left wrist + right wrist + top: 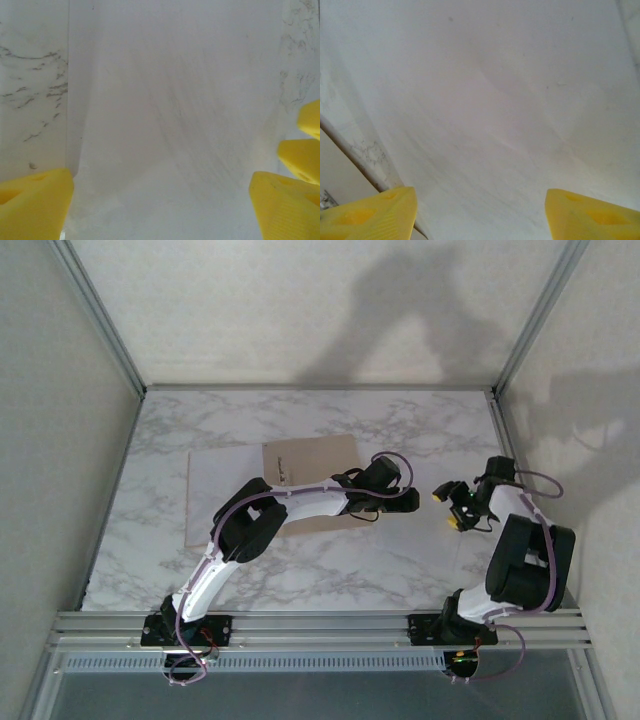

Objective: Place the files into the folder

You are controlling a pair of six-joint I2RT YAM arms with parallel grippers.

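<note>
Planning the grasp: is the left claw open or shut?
Open. The left claw shows yellow fingers wide apart at the wrist view's edges, nothing gripped between them.

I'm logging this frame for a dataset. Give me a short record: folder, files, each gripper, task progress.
folder: tan, flat on the marble table, left arm reaching over it
files: white sheet on the marble beneath both grippers, outside the folder
left gripper: open, empty, above the sheet
right gripper: open, empty, facing the left gripper
progress: sheet not yet in the folder
</note>
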